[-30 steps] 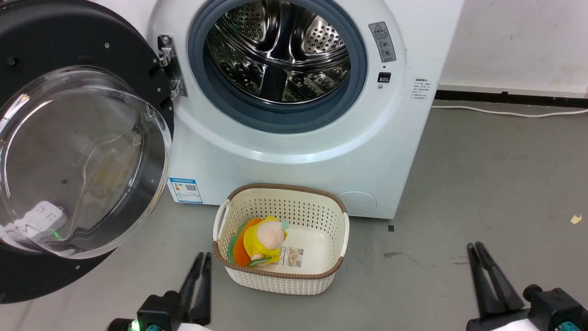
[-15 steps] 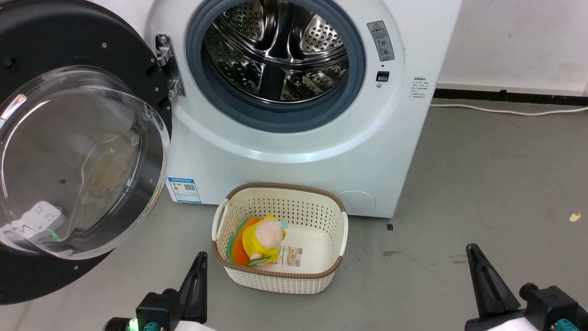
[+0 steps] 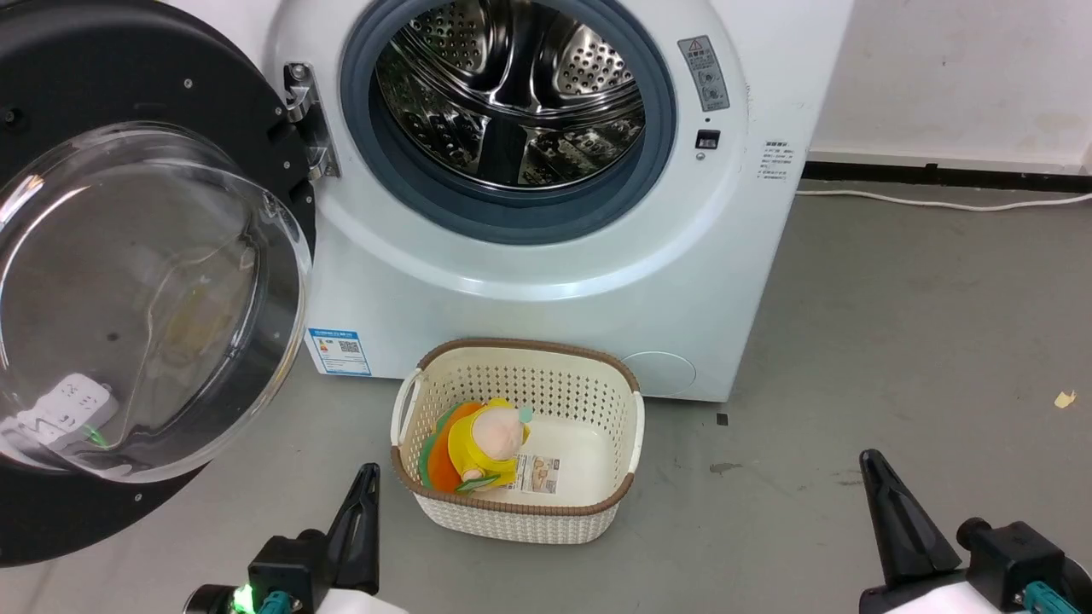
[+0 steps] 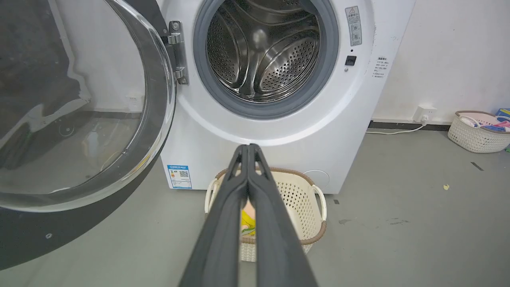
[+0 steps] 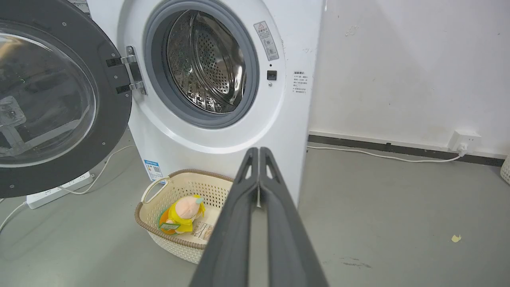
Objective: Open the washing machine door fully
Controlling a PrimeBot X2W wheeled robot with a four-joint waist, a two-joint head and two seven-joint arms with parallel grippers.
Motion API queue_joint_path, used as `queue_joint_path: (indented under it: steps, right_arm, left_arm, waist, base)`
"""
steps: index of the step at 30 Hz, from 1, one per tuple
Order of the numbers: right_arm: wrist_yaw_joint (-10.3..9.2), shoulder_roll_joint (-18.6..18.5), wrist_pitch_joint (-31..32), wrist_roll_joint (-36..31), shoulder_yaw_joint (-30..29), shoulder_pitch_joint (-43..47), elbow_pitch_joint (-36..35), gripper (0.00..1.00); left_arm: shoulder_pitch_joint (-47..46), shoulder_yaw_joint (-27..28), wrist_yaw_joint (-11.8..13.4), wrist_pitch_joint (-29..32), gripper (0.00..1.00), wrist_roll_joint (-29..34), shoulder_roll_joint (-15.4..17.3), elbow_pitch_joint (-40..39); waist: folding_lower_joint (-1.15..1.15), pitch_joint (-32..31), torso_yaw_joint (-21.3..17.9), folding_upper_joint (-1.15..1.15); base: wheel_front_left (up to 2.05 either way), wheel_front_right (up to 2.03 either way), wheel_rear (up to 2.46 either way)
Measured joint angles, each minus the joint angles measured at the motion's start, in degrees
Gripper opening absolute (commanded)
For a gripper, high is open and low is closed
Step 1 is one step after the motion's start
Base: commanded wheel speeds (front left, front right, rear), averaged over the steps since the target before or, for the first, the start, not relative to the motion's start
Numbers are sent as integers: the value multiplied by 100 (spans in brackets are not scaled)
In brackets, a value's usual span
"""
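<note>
Pointing up toward the washing machine, the left gripper has its two fingers pressed together along their length, with nothing held between them. It sits at the lower left of the head view, just beside the near left corner of a cream basket and not touching it. The right gripper is likewise closed and empty, over bare grey floor well to the right of the basket. The basket stands on the floor directly in front of the machine and holds a yellow and orange plush toy in its left half. Above it, the steel drum and its grey rubber ring are uncovered. The door is swung out to the left on its metal hinge, with the clear glass bowl facing the robot, well apart from both grippers. A blue sticker sits low on the machine front at left, and a round cap low at right.
</note>
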Motion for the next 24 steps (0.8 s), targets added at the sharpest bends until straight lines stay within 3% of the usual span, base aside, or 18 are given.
queue_joint_path:
  steps: [24]
  right_arm:
    - [0, 0, 280, -82, 51, -40, -56, 0]
  left_arm:
    - [-47, 131, -2, 293, 0, 118, -31, -124]
  waist:
    - [0, 31, -44, 0]
  base:
    - [0, 0, 0]
